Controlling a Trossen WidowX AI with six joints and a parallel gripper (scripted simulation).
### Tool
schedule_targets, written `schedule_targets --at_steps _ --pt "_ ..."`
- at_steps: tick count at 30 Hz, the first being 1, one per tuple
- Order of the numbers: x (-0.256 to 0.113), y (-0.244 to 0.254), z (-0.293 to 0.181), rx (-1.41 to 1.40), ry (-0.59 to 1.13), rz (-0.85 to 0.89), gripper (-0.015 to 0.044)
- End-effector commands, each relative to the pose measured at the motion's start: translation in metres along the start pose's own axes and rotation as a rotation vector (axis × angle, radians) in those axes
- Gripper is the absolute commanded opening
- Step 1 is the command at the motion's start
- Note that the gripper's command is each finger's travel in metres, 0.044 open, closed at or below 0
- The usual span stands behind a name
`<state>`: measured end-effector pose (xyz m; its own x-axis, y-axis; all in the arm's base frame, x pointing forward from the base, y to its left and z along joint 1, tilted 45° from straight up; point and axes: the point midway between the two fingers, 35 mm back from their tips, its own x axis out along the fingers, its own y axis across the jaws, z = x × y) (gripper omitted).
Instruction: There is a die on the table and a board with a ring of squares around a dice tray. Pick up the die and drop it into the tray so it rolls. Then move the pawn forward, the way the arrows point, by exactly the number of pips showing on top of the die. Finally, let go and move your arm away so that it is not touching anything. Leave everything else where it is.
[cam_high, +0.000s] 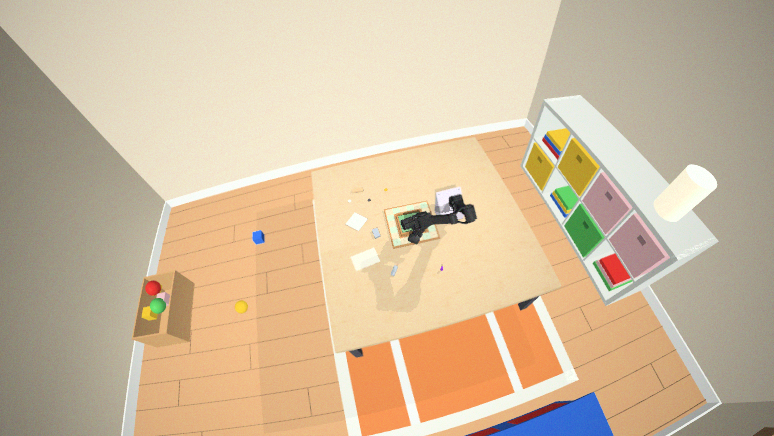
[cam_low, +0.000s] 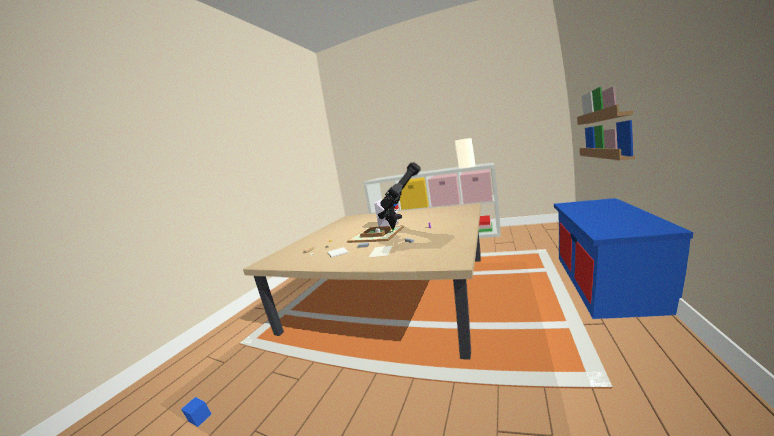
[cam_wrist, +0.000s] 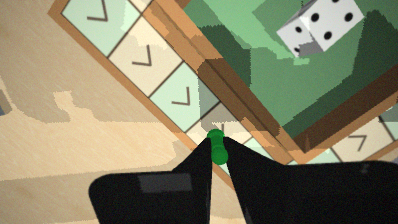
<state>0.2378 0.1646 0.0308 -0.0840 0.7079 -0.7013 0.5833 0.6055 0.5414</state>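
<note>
My gripper (cam_wrist: 216, 142) (cam_low: 393, 228) is shut on the green pawn (cam_wrist: 219, 154), which sticks out between the fingertips. The pawn is over the ring of arrow squares on the board (cam_wrist: 101, 58) (cam_high: 391, 238), near one corner of the ring; I cannot tell whether it touches the board. The die (cam_wrist: 336, 25) lies on the green floor inside the tray (cam_wrist: 215, 75), away from my fingers. It is partly cut off by the top edge of the wrist view; several pips show on its top face. The arm hides part of the board and tray in the top view.
On the table (cam_high: 487, 259) beside the board are a grey block (cam_high: 376, 232), a white square (cam_high: 356, 221), a pale sheet (cam_high: 365, 259), a blue-grey piece (cam_high: 394, 270) and a small purple thing (cam_high: 441, 268). A pale lilac object (cam_high: 445, 196) stands near the arm's base.
</note>
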Motion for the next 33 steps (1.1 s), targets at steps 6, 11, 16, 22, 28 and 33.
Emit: schedule_targets --at_steps 6,11,16,22,28,33 --pt "0.003 0.000 0.000 0.000 0.001 0.000 0.0105" --pt "0.003 0.000 0.000 0.000 0.001 0.000 0.0236" --pt "-0.039 0.000 0.001 0.009 0.005 -0.009 0.0368" --pt "-0.051 0.000 0.001 0.011 0.006 -0.009 0.0440" --pt "-0.081 -0.036 0.018 -0.151 -0.022 -0.032 0.0440" --pt "-0.105 -0.086 0.024 -0.388 -0.021 -0.051 0.0440"
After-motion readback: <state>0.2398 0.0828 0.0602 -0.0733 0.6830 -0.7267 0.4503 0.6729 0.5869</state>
